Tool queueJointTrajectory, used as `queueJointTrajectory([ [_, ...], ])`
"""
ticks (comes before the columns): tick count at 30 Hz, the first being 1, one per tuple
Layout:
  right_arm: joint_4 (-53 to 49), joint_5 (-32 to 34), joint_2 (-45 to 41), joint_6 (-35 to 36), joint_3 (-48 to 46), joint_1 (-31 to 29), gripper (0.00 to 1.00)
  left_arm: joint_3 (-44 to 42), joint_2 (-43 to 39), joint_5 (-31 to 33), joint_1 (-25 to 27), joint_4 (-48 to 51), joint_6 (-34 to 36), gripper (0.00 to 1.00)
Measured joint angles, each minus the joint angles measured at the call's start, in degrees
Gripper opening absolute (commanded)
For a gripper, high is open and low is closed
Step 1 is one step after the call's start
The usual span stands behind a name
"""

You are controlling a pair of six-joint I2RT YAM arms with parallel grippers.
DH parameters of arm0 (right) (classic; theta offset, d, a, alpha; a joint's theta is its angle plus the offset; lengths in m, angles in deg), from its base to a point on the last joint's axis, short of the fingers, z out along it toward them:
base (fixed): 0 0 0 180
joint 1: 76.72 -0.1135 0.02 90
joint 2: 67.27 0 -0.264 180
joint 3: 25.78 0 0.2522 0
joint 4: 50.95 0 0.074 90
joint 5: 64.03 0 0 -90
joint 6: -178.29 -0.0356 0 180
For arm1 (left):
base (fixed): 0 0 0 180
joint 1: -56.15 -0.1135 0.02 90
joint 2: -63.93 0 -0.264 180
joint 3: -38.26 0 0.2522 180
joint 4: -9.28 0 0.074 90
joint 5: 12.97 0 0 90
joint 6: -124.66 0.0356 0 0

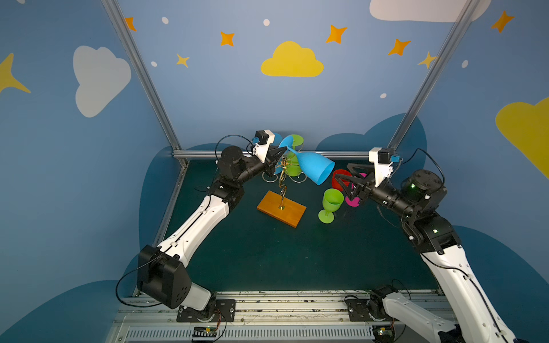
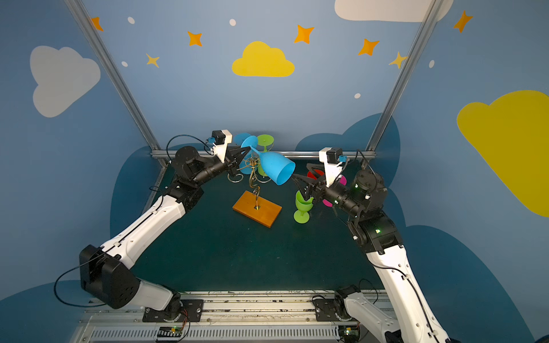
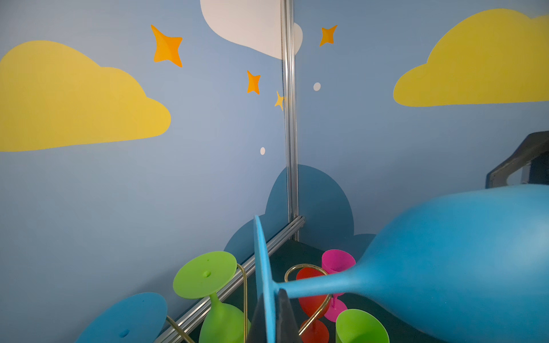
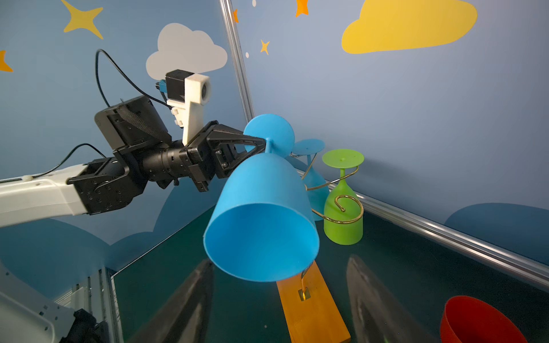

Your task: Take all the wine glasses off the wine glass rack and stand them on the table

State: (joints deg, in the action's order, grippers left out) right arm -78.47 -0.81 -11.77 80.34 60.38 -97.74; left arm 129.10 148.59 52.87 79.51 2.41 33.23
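Observation:
A blue wine glass [image 1: 315,167] [image 2: 276,169] hangs tilted almost flat over the wine glass rack [image 1: 283,175] [image 2: 254,178], its bowl mouth [image 4: 261,219] facing my right arm. My left gripper [image 1: 282,151] [image 2: 242,153] [image 3: 271,300] [image 4: 263,142] is shut on the edge of the glass's round foot [image 3: 261,261]. My right gripper [image 1: 341,172] [image 2: 300,171] [image 4: 280,259] is open, its fingers still just short of the bowl's rim. The rack's wooden base [image 1: 281,208] [image 4: 315,303] lies on the green table.
A green glass [image 1: 292,166] [image 4: 343,213] and another blue glass [image 4: 309,147] hang upside down on the rack's far arms. A green glass [image 1: 331,202], a red glass [image 1: 338,178] and a pink glass [image 1: 353,202] stand on the table under my right gripper. The back wall rail [image 1: 341,154] is close behind.

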Motion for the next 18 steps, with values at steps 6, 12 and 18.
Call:
queueJointTrajectory([
  [6,2.4,-0.7,4.2,-1.4,0.0,0.0,0.57,-0.2,0.0,-1.0,-0.1,-0.2,-1.5,0.03],
  [12,5.0,-2.1,9.4,-3.6,0.7,0.0,0.23,-0.8,0.0,-2.0,-0.1,-0.5,-2.3,0.03],
  [18,6.3,-3.3,10.8,-4.6,1.7,-0.1,0.0,-0.8,0.0,-1.9,-0.2,-0.9,-2.9,0.03],
])
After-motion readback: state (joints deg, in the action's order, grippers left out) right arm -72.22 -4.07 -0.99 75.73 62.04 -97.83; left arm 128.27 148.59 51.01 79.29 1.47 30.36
